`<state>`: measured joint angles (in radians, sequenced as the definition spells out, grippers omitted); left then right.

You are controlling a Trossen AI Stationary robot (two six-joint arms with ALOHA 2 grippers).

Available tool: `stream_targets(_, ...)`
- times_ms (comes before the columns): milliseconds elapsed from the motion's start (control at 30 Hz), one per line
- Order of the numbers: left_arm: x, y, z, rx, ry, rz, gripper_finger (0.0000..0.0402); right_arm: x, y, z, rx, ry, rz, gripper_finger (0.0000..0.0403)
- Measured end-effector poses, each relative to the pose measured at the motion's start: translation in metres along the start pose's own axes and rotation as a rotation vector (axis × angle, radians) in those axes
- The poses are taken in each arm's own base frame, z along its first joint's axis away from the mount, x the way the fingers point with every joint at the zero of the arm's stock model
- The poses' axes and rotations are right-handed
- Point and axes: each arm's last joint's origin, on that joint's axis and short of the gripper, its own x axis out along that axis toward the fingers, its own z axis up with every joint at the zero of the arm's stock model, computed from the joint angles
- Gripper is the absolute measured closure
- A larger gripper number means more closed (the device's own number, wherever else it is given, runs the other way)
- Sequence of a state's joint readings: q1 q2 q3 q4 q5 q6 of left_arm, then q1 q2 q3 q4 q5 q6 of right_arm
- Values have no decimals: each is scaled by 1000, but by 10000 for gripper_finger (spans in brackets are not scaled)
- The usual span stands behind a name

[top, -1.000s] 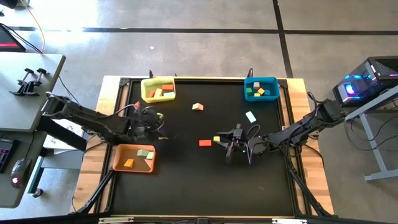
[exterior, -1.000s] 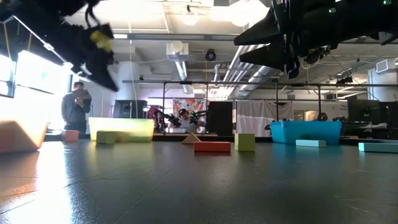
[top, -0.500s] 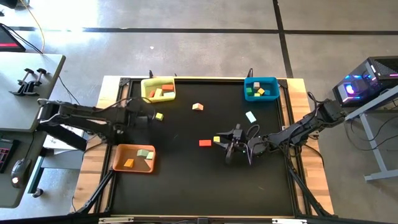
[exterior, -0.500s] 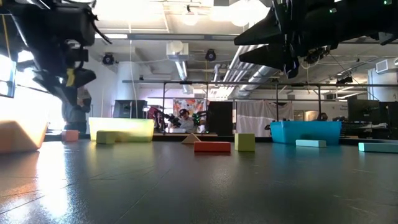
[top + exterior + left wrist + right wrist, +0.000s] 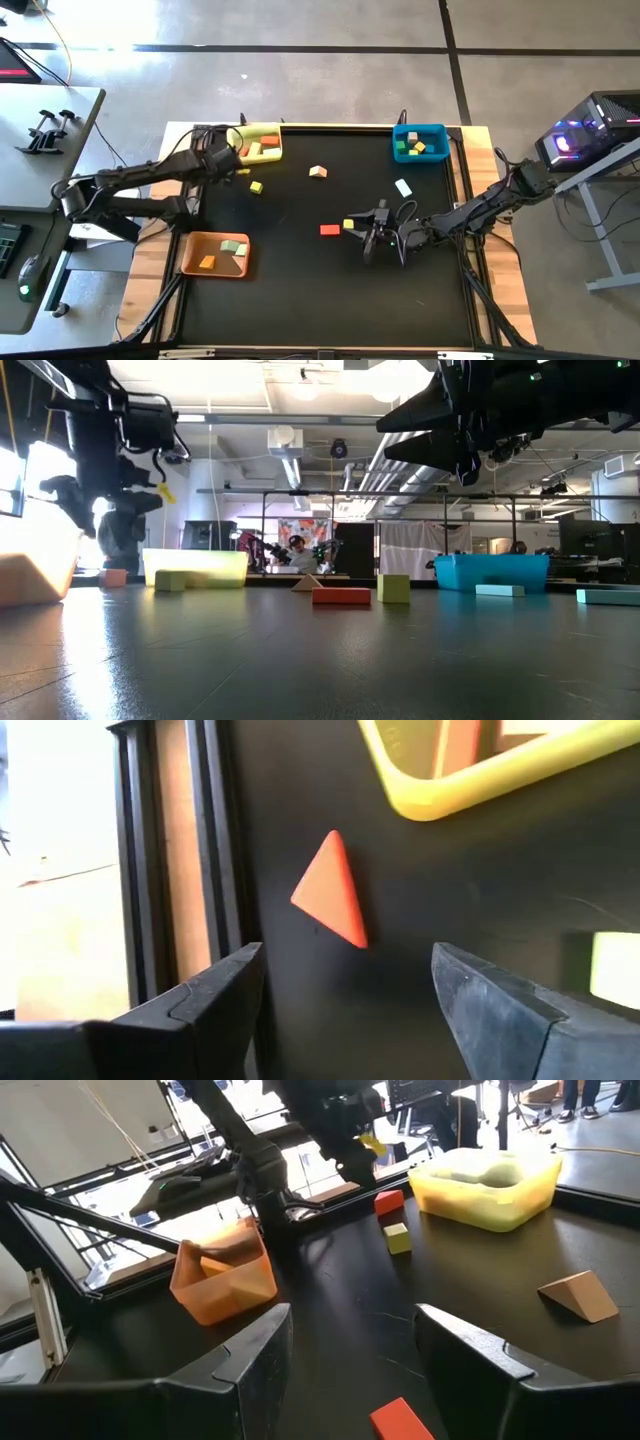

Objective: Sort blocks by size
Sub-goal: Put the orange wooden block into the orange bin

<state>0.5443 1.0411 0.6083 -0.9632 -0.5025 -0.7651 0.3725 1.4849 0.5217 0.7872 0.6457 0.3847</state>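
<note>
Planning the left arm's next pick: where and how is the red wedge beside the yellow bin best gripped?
Judging from the left wrist view, come straight down on the red wedge and pinch its two flat triangular faces; the sloped sides would likely slip. The open left gripper already frames it.

Loose on black mat: red wedge near yellow bin corner, lying flat. Small yellow cube just beyond, apart. Tan wedge mid-table, sloped face up. Red bar flat at centre, yellow-green cube just beside, not touching. Mint bar flat, angled, nearer blue bin. Already binned: red, orange, green pieces in yellow bin; green, yellow in blue bin; orange, green, mint in orange bin.
</note>
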Motion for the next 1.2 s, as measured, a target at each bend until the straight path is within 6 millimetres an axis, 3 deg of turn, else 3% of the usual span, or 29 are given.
stream_targets(200, 14, 7, 9, -17, 57, 59, 125, 0, 0, 0, 0, 4, 10, 197)
stream_targets(700, 59, -5, 26, 19, 130, 124, 126, 0, 0, 0, 0, 4, 10, 197)
stream_targets(967, 75, -7, 26, 48, 187, 159, 126, 0, 0, 0, 0, 4, 10, 197)
stream_targets(1200, 76, -9, 26, 72, 193, 143, 167, 0, 0, 0, 0, 4, 10, 197)
